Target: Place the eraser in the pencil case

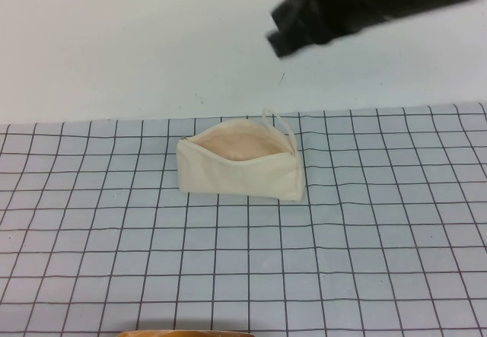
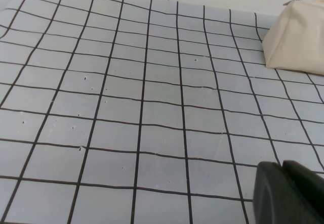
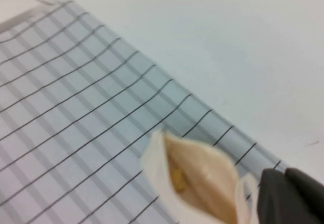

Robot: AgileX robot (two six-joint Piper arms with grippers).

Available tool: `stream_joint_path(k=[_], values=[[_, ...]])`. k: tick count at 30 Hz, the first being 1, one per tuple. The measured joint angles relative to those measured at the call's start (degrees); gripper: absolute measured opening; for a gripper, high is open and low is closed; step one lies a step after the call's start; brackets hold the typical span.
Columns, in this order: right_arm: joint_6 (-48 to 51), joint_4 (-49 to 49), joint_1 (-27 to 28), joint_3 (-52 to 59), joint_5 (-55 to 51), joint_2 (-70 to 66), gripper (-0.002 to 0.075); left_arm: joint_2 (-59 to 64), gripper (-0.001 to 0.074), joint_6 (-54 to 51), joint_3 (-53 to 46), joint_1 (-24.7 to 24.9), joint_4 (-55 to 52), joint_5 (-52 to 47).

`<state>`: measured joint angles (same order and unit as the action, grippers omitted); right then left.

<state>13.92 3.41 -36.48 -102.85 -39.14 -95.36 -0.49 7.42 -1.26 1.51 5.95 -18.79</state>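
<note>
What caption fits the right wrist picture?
Eraser lies inside the open pencil case; right gripper beside it, left gripper parked apart.

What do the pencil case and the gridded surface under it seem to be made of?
The pencil case looks like matte cream woven fabric: soft sagging walls, pinkish lining. The mat seems a smooth pale sheet printed with dark lines, material unclear. The right pincer is raised beyond the case; the left pincer is low over the mat.
</note>
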Motion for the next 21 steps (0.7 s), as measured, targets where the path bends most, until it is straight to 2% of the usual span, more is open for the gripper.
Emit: stream_joint_path(k=[6, 12, 17, 21], values=[[6.12, 4.98, 0.00, 19.75, 5.57, 16.36, 0.0002, 0.00, -0.0003, 0.00, 0.00, 0.00, 0.00, 0.00], [6.90, 1.31, 0.00, 35.97, 5.80, 29.52, 0.0001, 0.00, -0.0003, 0.00, 0.00, 0.00, 0.00, 0.00], [7.05, -2.39, 0.00, 45.90, 1.12, 39.57, 0.0000, 0.00, -0.0003, 0.00, 0.00, 0.00, 0.00, 0.00], [7.05, -4.93, 0.00, 53.78, 2.83, 48.39, 0.0000, 0.00, -0.0003, 0.00, 0.00, 0.00, 0.00, 0.00]])
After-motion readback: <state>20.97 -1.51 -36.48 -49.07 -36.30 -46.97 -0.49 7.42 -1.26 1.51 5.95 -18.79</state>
